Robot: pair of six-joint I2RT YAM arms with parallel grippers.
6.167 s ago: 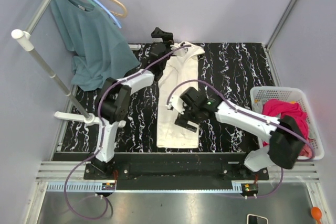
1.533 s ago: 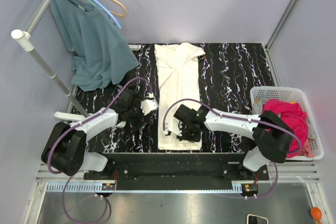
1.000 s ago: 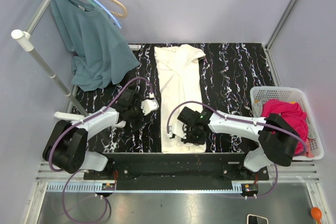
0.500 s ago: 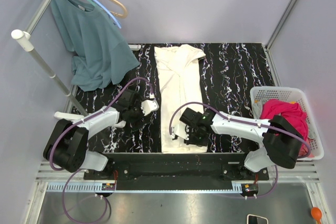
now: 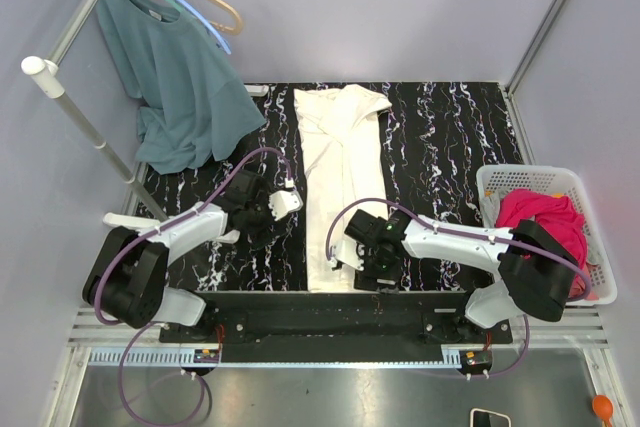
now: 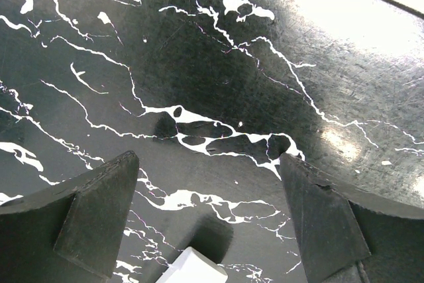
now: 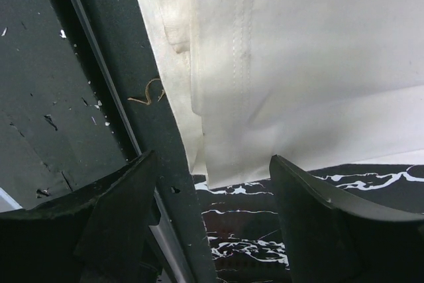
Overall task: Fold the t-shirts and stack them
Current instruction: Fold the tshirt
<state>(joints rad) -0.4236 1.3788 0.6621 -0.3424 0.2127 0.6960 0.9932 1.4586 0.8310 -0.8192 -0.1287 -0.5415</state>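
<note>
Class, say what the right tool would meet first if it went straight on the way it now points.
Probably the cream shirt, at its near hem beside the table edge; depth is unclear.

White arms [image 5: 455,239] with black joints, trailing purple cables [image 5: 262,151].

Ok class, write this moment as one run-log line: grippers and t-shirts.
left gripper: open, over table | right gripper: open, over near hem of cream t-shirt | pink t-shirt: in basket
</note>
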